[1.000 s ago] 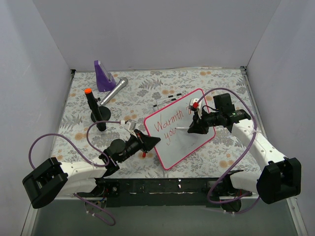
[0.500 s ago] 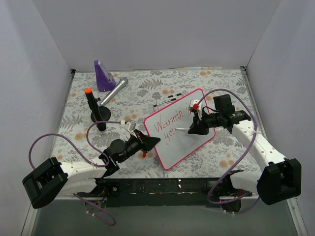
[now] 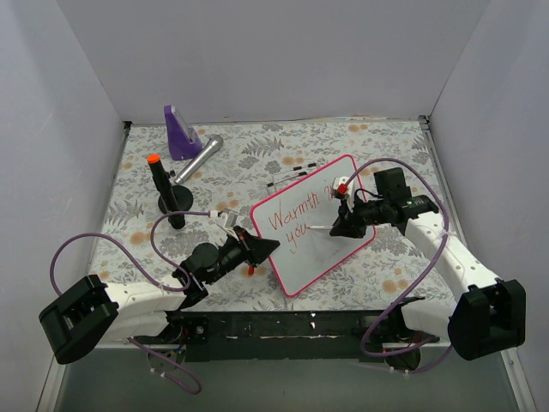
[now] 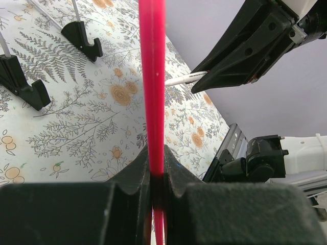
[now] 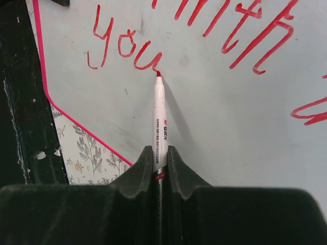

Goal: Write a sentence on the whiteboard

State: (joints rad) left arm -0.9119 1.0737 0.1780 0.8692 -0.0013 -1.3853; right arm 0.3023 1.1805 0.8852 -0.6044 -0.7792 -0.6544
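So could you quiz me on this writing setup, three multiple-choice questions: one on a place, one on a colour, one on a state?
1. Where is the tip of the marker?
A) at the end of the word "you"
B) on the table beside the board
C) capped in a stand

2. What colour is the lettering?
A) blue
B) red
C) black

3. What is the left hand doing?
A) hanging open above the table
B) holding a microphone
C) shut on the frame of the whiteboard

Answers:
1 A: the right wrist view shows the tip at the end of the u's last stroke.
2 B: the strokes are red in both views.
3 C: the left wrist view shows its fingers pinching the pink frame.
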